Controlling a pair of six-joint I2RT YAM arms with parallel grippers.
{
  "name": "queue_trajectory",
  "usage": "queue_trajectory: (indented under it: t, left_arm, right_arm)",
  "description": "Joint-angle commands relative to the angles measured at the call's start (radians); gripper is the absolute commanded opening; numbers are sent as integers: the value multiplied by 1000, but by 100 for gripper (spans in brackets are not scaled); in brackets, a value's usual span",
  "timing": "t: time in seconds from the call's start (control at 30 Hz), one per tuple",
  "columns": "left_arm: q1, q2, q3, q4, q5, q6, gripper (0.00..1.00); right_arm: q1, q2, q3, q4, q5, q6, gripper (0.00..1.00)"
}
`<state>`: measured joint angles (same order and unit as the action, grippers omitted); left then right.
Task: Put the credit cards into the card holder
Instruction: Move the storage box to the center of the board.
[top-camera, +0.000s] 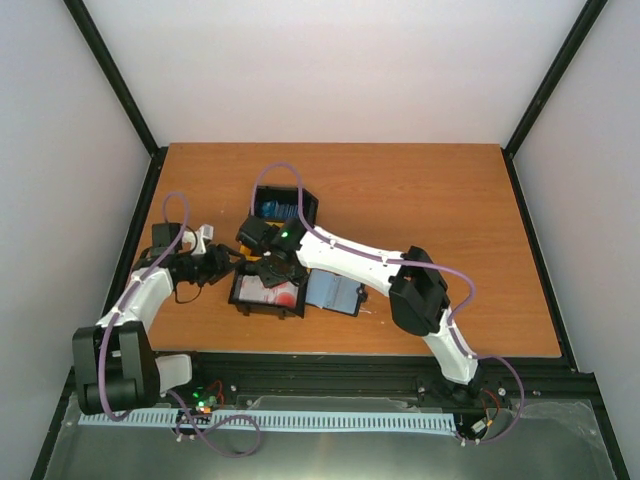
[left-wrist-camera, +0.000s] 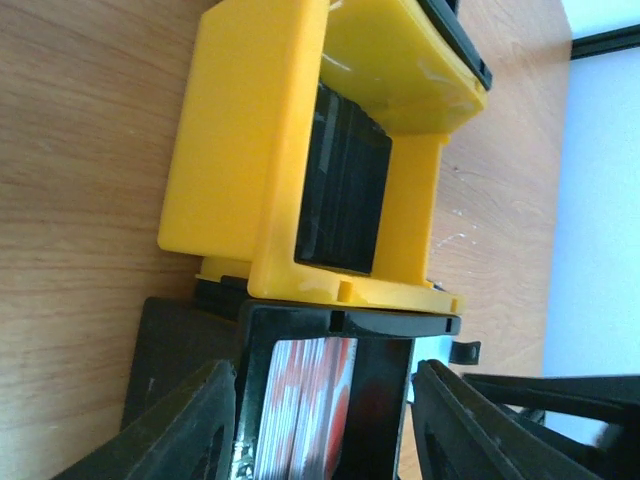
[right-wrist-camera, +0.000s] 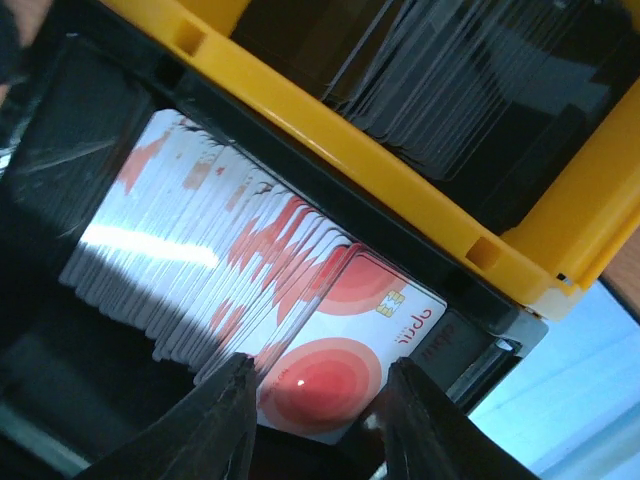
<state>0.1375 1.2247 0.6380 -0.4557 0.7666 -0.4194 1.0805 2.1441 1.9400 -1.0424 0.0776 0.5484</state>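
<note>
A stack of white credit cards with red blotches stands in a black bin. It also shows from above and edge-on in the left wrist view. My right gripper is part open above this bin, not yet around a card; from above it sits over the bin. My left gripper hovers by the bin's far left corner. The card holder lies open and flat just right of the bin, grey-blue in the glare.
A yellow bin with grey cards stands against the black bin's far side. A black bin with blue cards stands behind them.
</note>
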Motion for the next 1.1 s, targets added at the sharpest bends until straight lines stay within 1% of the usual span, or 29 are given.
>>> queue_trajectory:
  t: [0.0,0.13,0.27,0.4,0.57,0.73,0.87,1.07]
  left_arm:
    - [-20,-53,-36,31,87,-90,49]
    - [-21,-82,-67,-8,89,-87,45]
    - [-21,-106,-48,-33,83,-99,47]
    - [-21,-116,-43,-57,50,-71,48]
    - [-21,-120,-37,-58,23,-73,48]
    - [-21,-117,-38,-58,22,-69,48]
    - [-21,-118,-39,-58,23,-67,48]
    - [-22,-122,-39,-58,22,-67,51]
  right_arm:
    - [10,50,37,-88,42,78,37]
    - [15,69,34,-117,60,137,37]
    - [18,84,15,-100,46,163,37]
    - [18,117,38,-91,44,182,37]
    - [18,168,72,-109,39,195,37]
    - [18,187,79,-111,55,207,36]
    - [18,172,68,-149,99,228,35]
    - [18,108,5,-147,124,249,34]
